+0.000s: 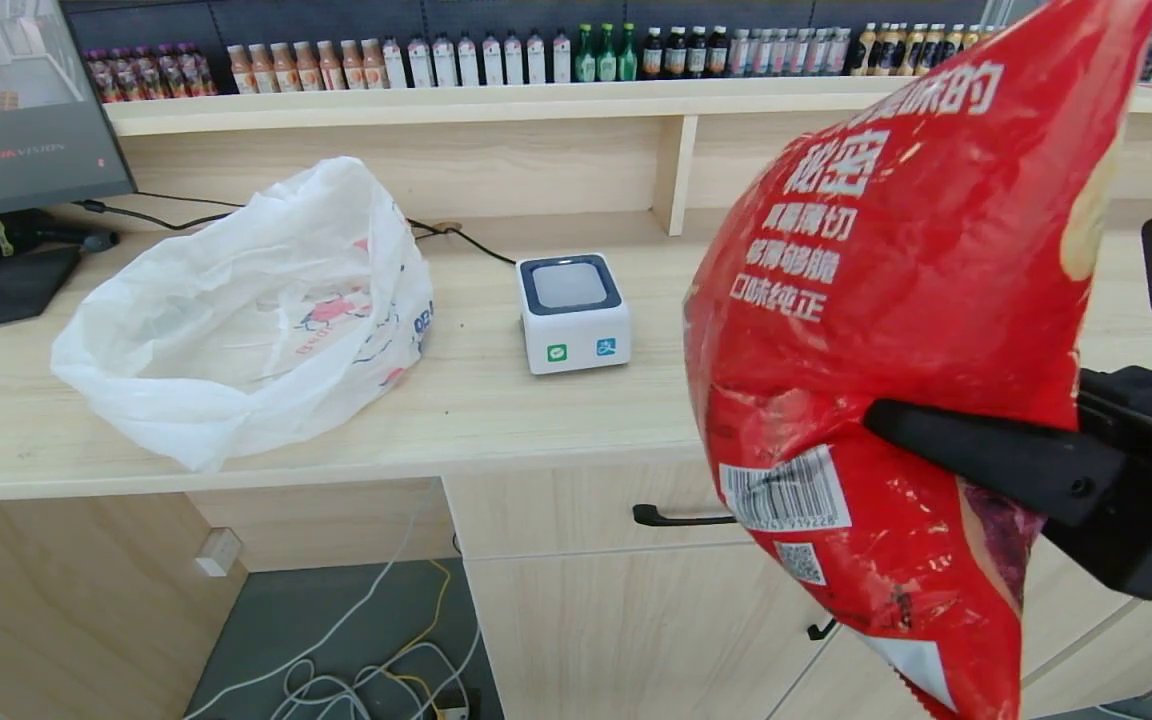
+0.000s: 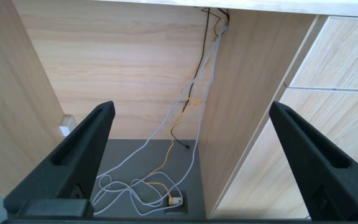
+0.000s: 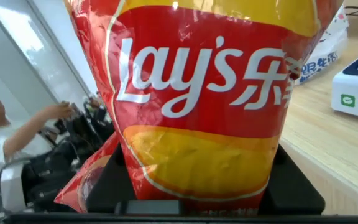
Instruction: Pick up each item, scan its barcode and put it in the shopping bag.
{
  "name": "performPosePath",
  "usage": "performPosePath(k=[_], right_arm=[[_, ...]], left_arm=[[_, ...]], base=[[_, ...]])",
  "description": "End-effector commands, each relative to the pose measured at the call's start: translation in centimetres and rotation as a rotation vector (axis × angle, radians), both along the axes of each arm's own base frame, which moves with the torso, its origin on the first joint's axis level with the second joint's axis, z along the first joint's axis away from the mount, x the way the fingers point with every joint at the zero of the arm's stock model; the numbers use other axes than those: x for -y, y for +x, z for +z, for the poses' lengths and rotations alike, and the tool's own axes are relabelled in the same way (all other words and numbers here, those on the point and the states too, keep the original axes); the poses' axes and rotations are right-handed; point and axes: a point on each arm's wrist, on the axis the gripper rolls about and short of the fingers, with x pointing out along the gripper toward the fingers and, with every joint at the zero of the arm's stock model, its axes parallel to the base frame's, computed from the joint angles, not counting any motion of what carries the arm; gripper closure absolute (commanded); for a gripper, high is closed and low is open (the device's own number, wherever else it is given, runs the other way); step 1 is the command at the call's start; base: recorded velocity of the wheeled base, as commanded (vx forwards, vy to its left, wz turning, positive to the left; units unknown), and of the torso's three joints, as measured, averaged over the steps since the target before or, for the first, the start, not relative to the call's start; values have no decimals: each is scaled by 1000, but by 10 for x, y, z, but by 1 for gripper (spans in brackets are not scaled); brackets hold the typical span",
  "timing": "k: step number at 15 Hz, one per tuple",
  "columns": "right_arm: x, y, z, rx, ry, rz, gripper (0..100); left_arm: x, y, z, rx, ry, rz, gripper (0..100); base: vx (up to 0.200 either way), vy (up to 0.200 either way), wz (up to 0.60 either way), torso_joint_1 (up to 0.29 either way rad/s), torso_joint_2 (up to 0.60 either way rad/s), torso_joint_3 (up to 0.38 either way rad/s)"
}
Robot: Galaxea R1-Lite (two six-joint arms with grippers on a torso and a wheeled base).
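While the left gripper [image 2: 191, 109] is being held spread wide, a red chip bag [image 1: 896, 280] is being pinched by the right gripper [image 1: 901, 420] at the frame's right.

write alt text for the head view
The right claw holds a red chip bag up close to the camera, barcode showing, right of a white scanner on a wooden counter. An open white shopping bag lies left of the scanner.
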Motion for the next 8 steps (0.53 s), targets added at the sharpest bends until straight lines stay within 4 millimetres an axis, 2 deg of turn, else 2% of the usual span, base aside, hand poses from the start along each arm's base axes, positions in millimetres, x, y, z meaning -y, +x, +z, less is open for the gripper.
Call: performPosePath(k=[1,4,6,8], right_arm=[[3,10,-4,31,-47,-39,100],[2,12,-8,54,-124,-205,100],[0,9,8,46,-201,-464,100],[-3,12,23,117,-251,-600,100]], left_arm=[[0,0,0,1,0,0,0],[0,0,0,-1,0,0,0],[0,0,0,-1,0,0,0],[0,0,0,1,0,0,0]], base=[[0,0,0,0,0,0],[0,0,0,0,0,0],[0,0,0,0,0,0],[0,0,0,0,0,0]])
